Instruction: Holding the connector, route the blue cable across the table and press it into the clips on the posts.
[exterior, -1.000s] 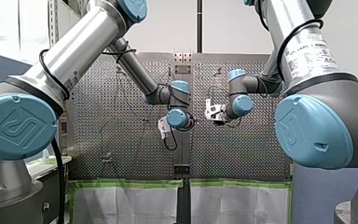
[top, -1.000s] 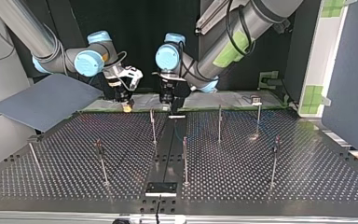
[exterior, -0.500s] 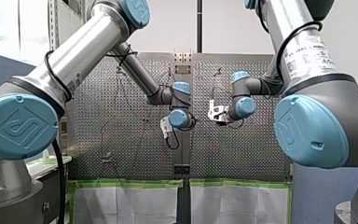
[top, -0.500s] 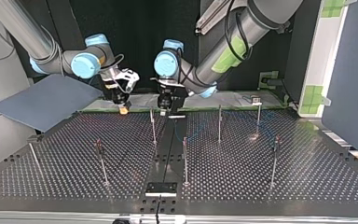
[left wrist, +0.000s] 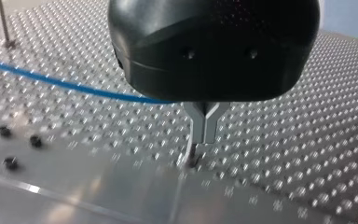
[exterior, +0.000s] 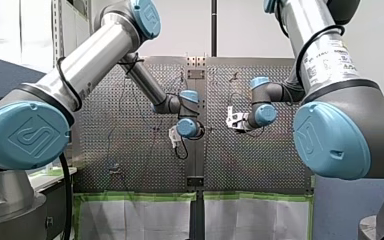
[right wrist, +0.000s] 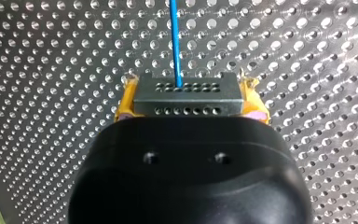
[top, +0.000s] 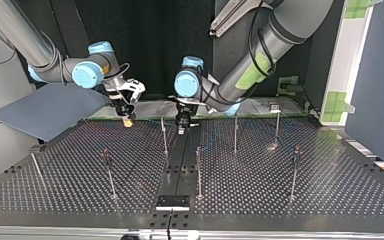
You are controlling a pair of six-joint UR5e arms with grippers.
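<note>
My right end effector (right wrist: 189,95) is clenched on the grey connector (right wrist: 209,100), with the blue cable (right wrist: 174,42) running out ahead. My left end effector (left wrist: 204,130) is pinched closed, tips low over the worktop (left wrist: 317,140).

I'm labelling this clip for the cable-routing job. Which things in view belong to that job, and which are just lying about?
Job: blue cable; connector; right gripper holding it; left gripper; posts.
Lying about: grey panel; green tape; black plate.
</note>
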